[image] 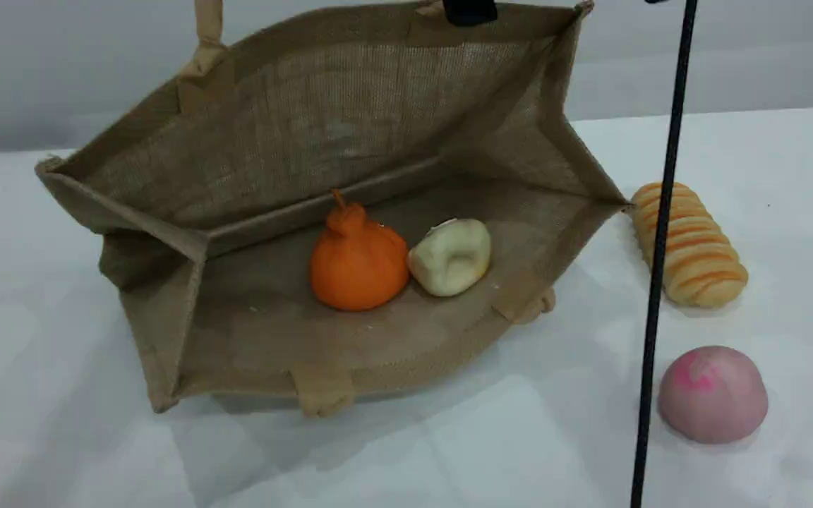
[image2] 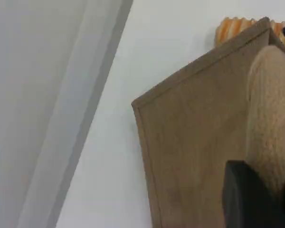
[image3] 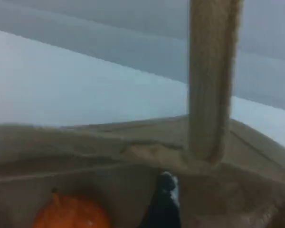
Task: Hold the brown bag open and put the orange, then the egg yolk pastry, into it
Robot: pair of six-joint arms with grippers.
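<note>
The brown bag (image: 308,120) lies on its side with its mouth wide open toward the scene camera, its upper side lifted. Inside sit the orange (image: 357,261) and, touching it on the right, the egg yolk pastry (image: 450,256). One beige handle (image: 207,28) runs up out of the scene view. In the left wrist view my left gripper (image2: 270,190) is shut on that handle (image2: 270,118), beside the bag's outer wall (image2: 194,142). My right gripper (image: 470,10) hovers open at the bag's top rim, holding nothing. Its fingertip (image3: 165,199) shows above the orange (image3: 71,213), near the handle (image3: 211,80).
A long ridged orange-striped loaf (image: 689,243) lies right of the bag, also seen as the loaf (image2: 232,28) in the left wrist view. A pink dome-shaped bun (image: 713,394) sits at the front right. A black cable (image: 660,247) hangs down in front of them.
</note>
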